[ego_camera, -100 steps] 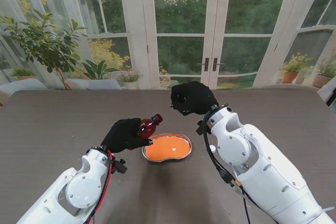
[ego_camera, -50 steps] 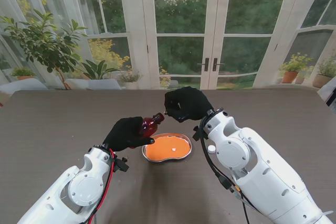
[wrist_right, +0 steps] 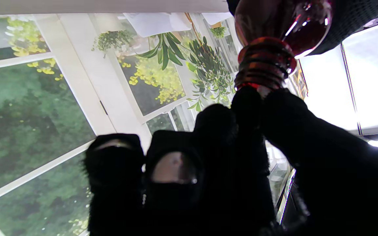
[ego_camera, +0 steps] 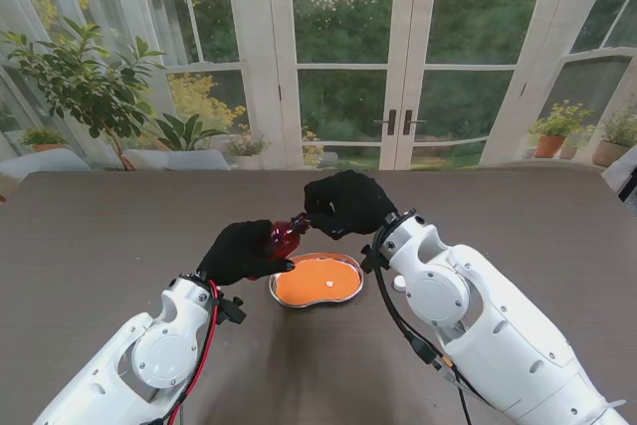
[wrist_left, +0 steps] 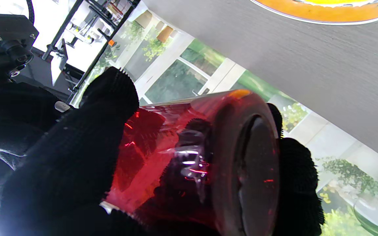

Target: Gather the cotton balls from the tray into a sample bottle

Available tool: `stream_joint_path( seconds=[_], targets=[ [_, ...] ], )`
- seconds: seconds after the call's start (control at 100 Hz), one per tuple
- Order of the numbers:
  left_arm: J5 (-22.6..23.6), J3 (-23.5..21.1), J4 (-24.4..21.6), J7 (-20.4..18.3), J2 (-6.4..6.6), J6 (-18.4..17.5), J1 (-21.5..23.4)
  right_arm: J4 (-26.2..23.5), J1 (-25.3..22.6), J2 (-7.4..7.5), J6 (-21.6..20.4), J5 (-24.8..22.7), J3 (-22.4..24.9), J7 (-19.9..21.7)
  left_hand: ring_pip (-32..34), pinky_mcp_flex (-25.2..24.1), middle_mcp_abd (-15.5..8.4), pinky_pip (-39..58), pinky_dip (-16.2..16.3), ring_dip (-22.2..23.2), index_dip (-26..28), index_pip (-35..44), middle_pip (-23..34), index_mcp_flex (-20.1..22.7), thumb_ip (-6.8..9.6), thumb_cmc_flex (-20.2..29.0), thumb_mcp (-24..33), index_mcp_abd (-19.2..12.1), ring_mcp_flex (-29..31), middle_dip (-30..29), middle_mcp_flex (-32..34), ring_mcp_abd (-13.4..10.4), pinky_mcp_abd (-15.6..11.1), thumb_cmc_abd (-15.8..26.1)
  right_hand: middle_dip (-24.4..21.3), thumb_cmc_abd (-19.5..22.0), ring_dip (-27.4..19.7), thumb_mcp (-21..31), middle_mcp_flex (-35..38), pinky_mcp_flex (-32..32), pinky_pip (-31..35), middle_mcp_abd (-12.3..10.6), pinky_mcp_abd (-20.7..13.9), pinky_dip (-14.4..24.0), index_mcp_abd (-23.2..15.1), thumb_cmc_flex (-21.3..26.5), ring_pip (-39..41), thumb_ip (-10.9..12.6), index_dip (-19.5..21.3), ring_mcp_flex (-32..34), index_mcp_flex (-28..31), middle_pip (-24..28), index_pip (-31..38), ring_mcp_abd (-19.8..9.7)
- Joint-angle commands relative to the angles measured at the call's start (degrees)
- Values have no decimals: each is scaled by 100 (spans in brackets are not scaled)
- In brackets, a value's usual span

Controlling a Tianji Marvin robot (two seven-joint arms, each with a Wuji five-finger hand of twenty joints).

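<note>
Grey worktop (ego_camera: 119, 236): left hand (ego_camera: 239, 252) is gripping red bottle (ego_camera: 283, 240); right hand (ego_camera: 345, 203) fingers (wrist_right: 246, 105) are pinching at its mouth, contents unclear; keep neck steady, aligned.

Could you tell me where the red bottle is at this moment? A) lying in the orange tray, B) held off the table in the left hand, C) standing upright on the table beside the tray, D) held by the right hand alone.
B: the left hand is wrapped around the red bottle, tilted clear of the table, while the right hand only meets its neck.
</note>
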Motion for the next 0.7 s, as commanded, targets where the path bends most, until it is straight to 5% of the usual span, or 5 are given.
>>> stream_joint_path(
  seconds=[0.0, 0.69],
  targets=[
    [-29, 13, 12, -90, -44, -26, -22, -7, -14, -16, -38, 26, -26, 100, 62, -294, -119, -318, 17, 3, 27, 519, 27, 694, 55, 1539, 1037, -1001, -35, -20, 122, 374, -73, 1318, 86, 105, 76, 129, 75, 87, 413, 37, 31, 102, -12, 130, 279, 182, 170, 213, -35, 120, 69, -159],
    [-216, 416, 301, 114, -153, -17, -446, -90, 4, 19, -154, 15, 36, 231, 62, -294, -113, -318, 17, 1, 4, 466, 24, 691, 56, 1548, 974, -997, -32, -45, 118, 378, -73, 1360, 105, 137, 71, 90, 57, 67, 401, 37, 18, 109, -15, 147, 269, 191, 185, 213, -55, 102, 59, -153]
  ],
)
